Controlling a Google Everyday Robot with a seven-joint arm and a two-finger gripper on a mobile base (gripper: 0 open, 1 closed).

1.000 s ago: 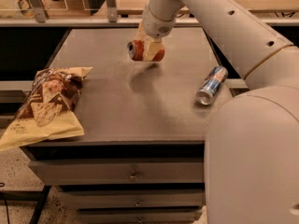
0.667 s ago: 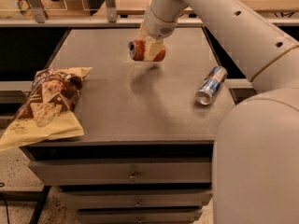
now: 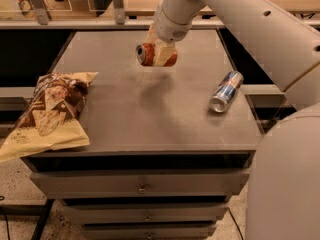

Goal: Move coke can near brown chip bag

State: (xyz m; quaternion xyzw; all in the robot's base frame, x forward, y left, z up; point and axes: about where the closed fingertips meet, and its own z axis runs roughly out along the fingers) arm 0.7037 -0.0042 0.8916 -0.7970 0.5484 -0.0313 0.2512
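Note:
The coke can [image 3: 148,54], red-orange with a silver end facing left, lies sideways in my gripper [image 3: 159,53] and is held above the middle back of the grey table [image 3: 150,114]. The gripper is shut on the can; its shadow falls on the tabletop below. The brown chip bag [image 3: 47,111], dark brown with tan chips and pale yellow edges, lies flat at the table's left edge, overhanging the front left corner. The can is well to the right of the bag and further back.
A slim blue-and-silver can [image 3: 226,91] lies on its side near the table's right edge. My white arm [image 3: 260,34] crosses the upper right and its bulk fills the lower right. Drawers [image 3: 142,186] sit below the tabletop. A railing runs behind the table.
The gripper with the coke can has shifted slightly, staying lifted above the table. The bag and the blue can have not moved.

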